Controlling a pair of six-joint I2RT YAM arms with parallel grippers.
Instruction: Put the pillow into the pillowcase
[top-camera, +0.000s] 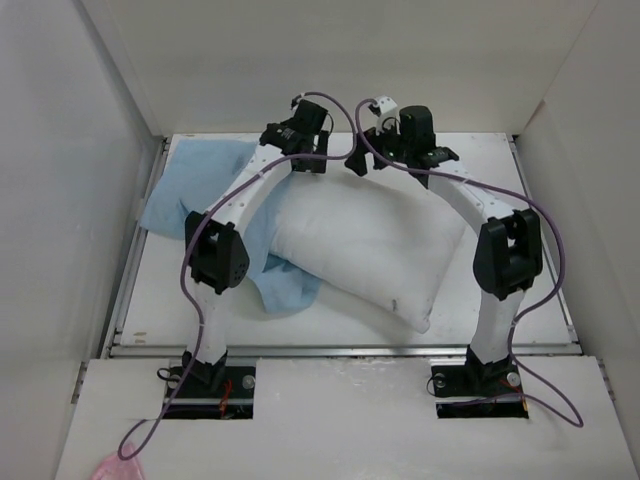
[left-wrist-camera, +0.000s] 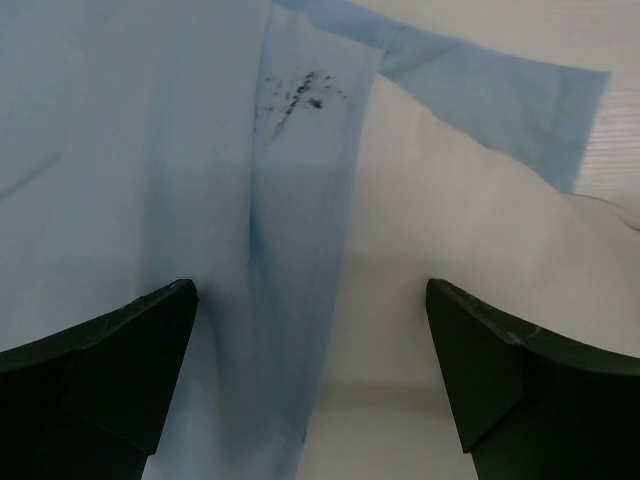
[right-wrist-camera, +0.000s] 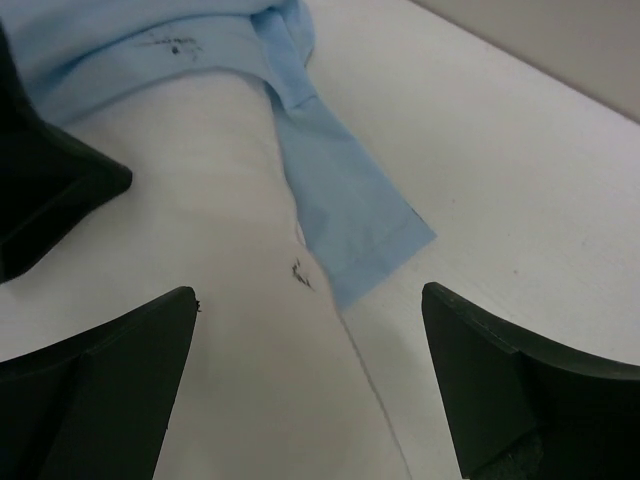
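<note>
— So, what does the overhead view show?
— A plump white pillow (top-camera: 365, 250) lies at the centre of a white table (top-camera: 540, 290). The light blue pillowcase (top-camera: 200, 180) is rumpled on the pillow's 9 o'clock side. It spreads out to 10 o'clock and shows again beside the pillow at 7 o'clock. Both arms arch over the pillow. The left gripper (top-camera: 300, 135) and right gripper (top-camera: 405, 135) hang close together at 12 o'clock, above its far edge.
— And the left wrist view?
— The left gripper (left-wrist-camera: 310, 290) has its fingers spread wide, with nothing between them. Blue cloth fills 9 to 12 o'clock, and a band of it runs to 2 o'clock past the white pillow's edge. Dark scribbled marks (left-wrist-camera: 295, 95) sit on the cloth at 12 o'clock, too smeared to read.
— The right wrist view?
— The right gripper (right-wrist-camera: 308, 295) is likewise spread wide and empty. The pillow lies at 8 o'clock, and a blue strip runs from 11 o'clock to the centre. Bare table shows at 2 o'clock. A small dark mark (right-wrist-camera: 300, 272) on the pillow is not legible.
</note>
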